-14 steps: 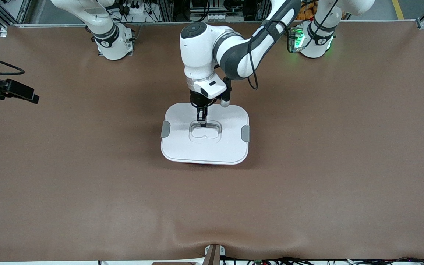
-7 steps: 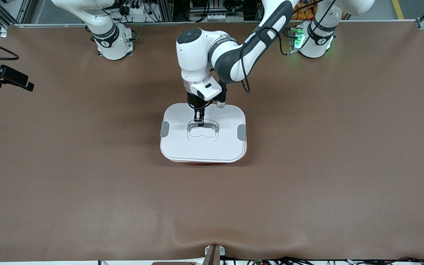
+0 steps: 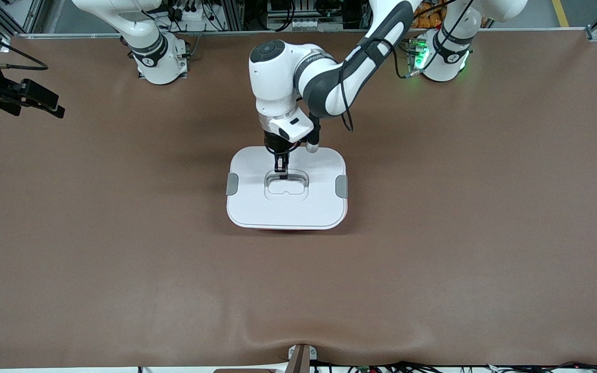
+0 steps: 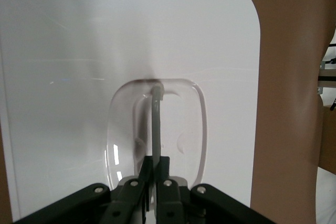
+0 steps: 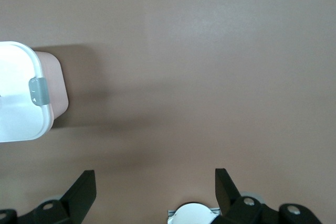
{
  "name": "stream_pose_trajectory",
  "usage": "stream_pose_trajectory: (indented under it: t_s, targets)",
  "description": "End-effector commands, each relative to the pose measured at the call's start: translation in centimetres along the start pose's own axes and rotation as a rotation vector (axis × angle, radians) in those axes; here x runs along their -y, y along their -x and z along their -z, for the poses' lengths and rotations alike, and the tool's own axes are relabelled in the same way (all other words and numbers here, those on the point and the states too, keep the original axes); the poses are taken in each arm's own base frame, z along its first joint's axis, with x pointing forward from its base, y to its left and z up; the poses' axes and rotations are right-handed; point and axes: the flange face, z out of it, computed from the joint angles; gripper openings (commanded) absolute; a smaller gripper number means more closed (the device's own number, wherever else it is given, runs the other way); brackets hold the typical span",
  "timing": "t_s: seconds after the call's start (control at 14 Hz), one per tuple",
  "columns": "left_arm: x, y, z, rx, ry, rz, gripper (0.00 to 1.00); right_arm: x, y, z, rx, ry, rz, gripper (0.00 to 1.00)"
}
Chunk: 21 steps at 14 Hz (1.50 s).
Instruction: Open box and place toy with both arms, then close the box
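Box sits at frame centre in the front view, on the brown tabletop. White rounded-rectangular lid covers it fully; only a thin pink strip of the tub shows along the lid's lower edge. Grey clips at both short ends, one toward the right arm's end, one toward the left arm's end. Recessed oval well in the lid centre with a thin grey handle standing up across it.

Left gripper comes down from the upper centre of the frame onto the lid's well. In the left wrist view its fingers are pinched together on the grey handle, the bar running up from between them. Lid looks glossy with faint scuffs and light reflections.

Right gripper hangs at the upper left edge of the front frame, well apart from the box; that arm waits. In the right wrist view its fingers are spread wide apart over bare tabletop, nothing between them, and the box's corner with one grey clip and pale pink wall shows at the middle left edge.
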Motion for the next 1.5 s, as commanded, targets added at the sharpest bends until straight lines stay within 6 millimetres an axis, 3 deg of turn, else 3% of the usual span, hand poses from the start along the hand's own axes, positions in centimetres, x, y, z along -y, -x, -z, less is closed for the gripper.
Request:
stream_pose_trajectory:
  t_s: [0.0,1.07,1.43]
  targets:
    - [-0.6,0.0,0.6,-0.004,0.033,0.023,0.0,-0.3,0.7,0.4,-0.018,0.031,0.026,1.0]
    - [0.2,0.0,-0.6,-0.015,0.023,0.037,0.0,-1.1,0.5,0.3,-0.015,0.035,0.044,1.0]
    - [1.0,0.4,-2.1,-0.03,0.019,0.084,0.0,-1.9,0.4,0.6,-0.021,0.075,0.09,1.0]
